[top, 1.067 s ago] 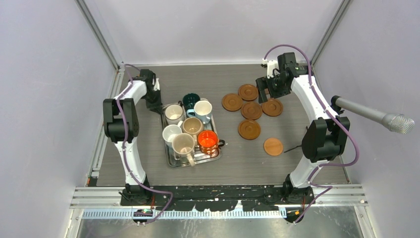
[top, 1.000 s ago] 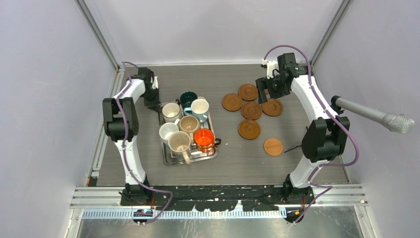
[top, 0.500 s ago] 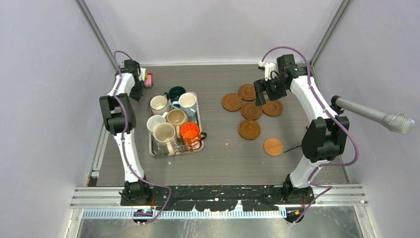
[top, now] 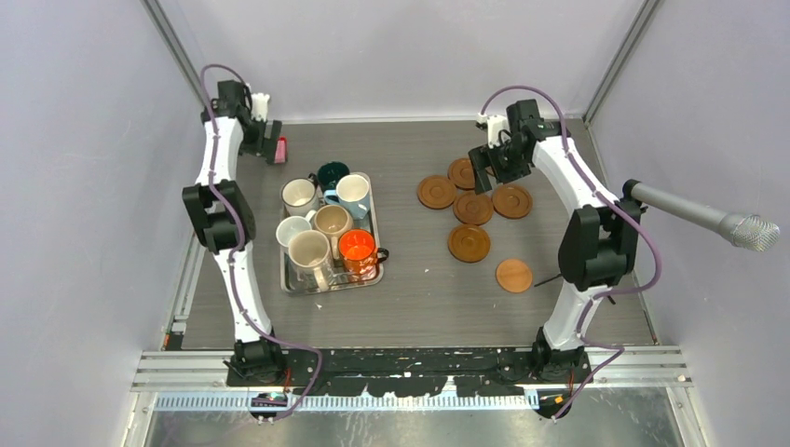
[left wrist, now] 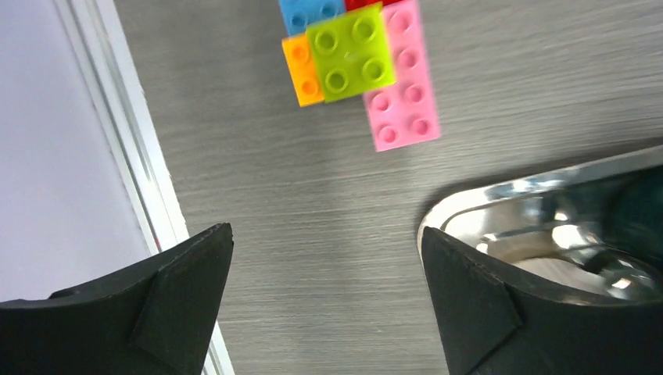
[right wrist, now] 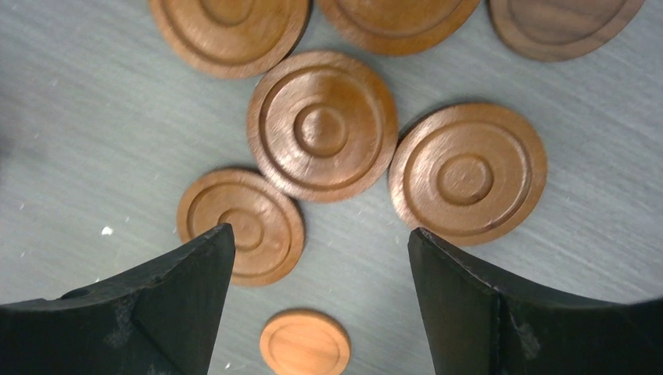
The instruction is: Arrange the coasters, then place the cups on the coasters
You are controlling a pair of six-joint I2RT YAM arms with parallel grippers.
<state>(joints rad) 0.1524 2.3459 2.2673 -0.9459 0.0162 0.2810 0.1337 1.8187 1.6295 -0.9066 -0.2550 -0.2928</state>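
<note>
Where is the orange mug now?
Top view, left half: the orange mug sits in the silver tray's near right corner, beside a beige mug.

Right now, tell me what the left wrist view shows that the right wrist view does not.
Only the left wrist view: a cluster of toy bricks, pink, green, orange and blue, and a corner of the silver tray. Only the right wrist view: the brown coasters, with the lighter one at the bottom edge. Both: the grey table and an open, empty hand, the left hand and the right hand.
</note>
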